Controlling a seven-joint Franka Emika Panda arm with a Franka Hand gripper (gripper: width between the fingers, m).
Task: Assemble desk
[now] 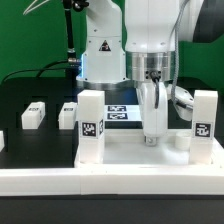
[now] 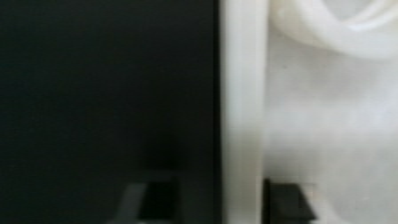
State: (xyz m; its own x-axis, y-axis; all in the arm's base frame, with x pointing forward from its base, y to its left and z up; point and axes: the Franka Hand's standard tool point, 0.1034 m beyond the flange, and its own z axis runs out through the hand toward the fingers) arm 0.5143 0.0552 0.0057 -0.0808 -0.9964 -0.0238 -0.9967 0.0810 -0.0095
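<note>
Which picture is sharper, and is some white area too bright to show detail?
Exterior view: fairly sharp, evenly lit, the tag on an upright leg distinct. Wrist view: strongly blurred, the white half washed out with soft edges, the fingertips only dark smudges.

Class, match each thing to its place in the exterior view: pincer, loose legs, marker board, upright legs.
1 pincer
2 loose legs
3 marker board
4 upright legs

a lying on the black table, exterior view's left
b standing, one each side of the pincer
c low over the white panel
d flat behind the panel

Pairs: 1-c, 2-a, 3-d, 4-b
</note>
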